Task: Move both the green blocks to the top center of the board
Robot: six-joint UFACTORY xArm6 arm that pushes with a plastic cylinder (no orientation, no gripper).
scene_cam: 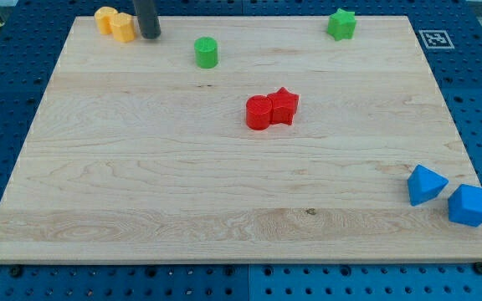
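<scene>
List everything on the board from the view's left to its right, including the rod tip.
Yellow blocks → my tip → green cylinder → red cylinder → red star → green star → blue blocks.

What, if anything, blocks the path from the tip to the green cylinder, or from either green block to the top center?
Nothing visible does. My tip sits just left of the green cylinder with bare board between. The green star is at the top right; the board's top center holds no blocks. The yellow blocks and red blocks lie off both paths.

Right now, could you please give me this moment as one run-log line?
my tip: top left, beside yellow blocks | green cylinder: right of tip, apart | green star: top right
</scene>
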